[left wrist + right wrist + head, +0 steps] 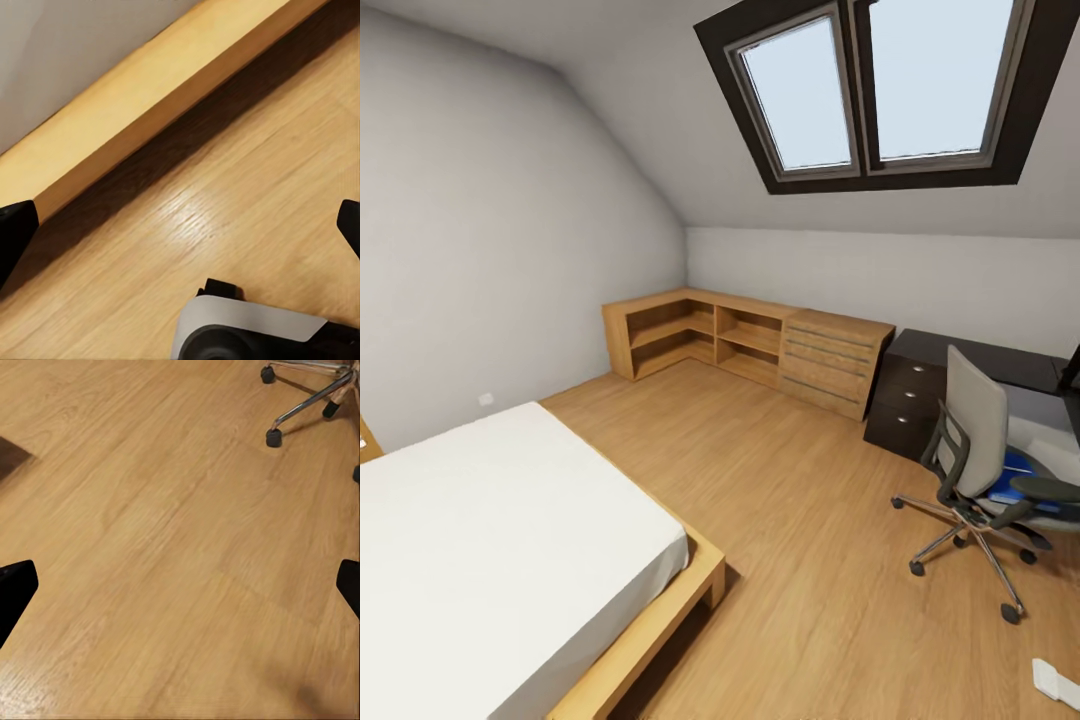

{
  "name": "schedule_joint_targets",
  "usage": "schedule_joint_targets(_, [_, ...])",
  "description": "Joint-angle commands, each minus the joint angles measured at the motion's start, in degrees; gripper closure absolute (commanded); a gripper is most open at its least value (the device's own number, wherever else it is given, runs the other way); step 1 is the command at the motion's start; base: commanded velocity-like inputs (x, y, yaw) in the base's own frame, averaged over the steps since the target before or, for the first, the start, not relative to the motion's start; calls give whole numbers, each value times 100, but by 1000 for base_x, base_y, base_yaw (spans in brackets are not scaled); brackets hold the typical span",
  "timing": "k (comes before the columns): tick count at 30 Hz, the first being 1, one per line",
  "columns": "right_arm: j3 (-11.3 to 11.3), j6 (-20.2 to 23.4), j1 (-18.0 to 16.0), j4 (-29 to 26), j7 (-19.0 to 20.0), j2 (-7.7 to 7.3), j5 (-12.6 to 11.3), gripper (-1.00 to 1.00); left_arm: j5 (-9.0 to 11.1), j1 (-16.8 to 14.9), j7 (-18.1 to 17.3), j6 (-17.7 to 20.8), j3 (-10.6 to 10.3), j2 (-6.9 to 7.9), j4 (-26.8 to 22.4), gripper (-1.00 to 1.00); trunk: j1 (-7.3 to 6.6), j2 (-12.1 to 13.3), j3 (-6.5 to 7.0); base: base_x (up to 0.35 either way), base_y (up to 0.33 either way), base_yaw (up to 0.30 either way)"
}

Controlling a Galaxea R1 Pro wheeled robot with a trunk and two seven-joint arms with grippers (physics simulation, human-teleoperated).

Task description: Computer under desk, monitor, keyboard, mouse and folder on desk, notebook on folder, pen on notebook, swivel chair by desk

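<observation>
Both pincers gape, empty — grey swivel chair (pixel 982 455) (chrome-legged) carries blue folder (pixel 1022 478).

The head view held one bed with a white mattress and light wooden frame (pixel 510 560), one grey-backed swivel chair on a chrome star base (pixel 975 450), and one blue folder lying on its seat (pixel 1022 478). One dark brown desk with a drawer pedestal (pixel 920 390) showed three drawer fronts. One L-shaped light wooden shelf unit (pixel 745 345) carried four drawers at its right end. Two skylight panes sat in one dark window frame (pixel 875 95). One small white object (pixel 1055 685) lay on the wooden floor.
</observation>
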Motion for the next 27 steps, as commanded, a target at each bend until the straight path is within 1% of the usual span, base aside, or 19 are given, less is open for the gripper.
schedule_joint_targets(1, [-12, -3, -8, 4, 6, 0, -9, -100, -18, -3, 2, -20, 37, -3, 4, -100, 0, -5, -8, 0, 0, 0])
schedule_joint_targets(4, [-12, 23, -19, 4, 4, -2, -14, -100, -18, -4, 2, -20, 38, -5, 5, -100, 0, -5, -8, 0, 0, -93])
schedule_joint_targets(7, [-12, -2, -22, 5, 4, 6, -16, -100, -18, -4, 2, -20, 37, -5, 6, -100, 0, -5, -8, 0, 0, -210])
schedule_joint_targets(20, [-3, -52, -25, 13, 6, 13, 7, -100, -18, -2, 2, -20, 44, -13, -2, -100, 0, -5, -8, 2, 0, -286])
schedule_joint_targets(23, [-3, -52, -25, 13, 9, 13, 8, -100, -16, -1, 2, -20, 45, -14, -43, -100, 0, -5, -8, 134, 0, -298])
schedule_joint_targets(27, [-3, -52, -25, 13, 6, 13, 9, -100, -16, -2, 2, -14, 45, -14, -93, -100, 0, -5, -8, 251, 0, -298])
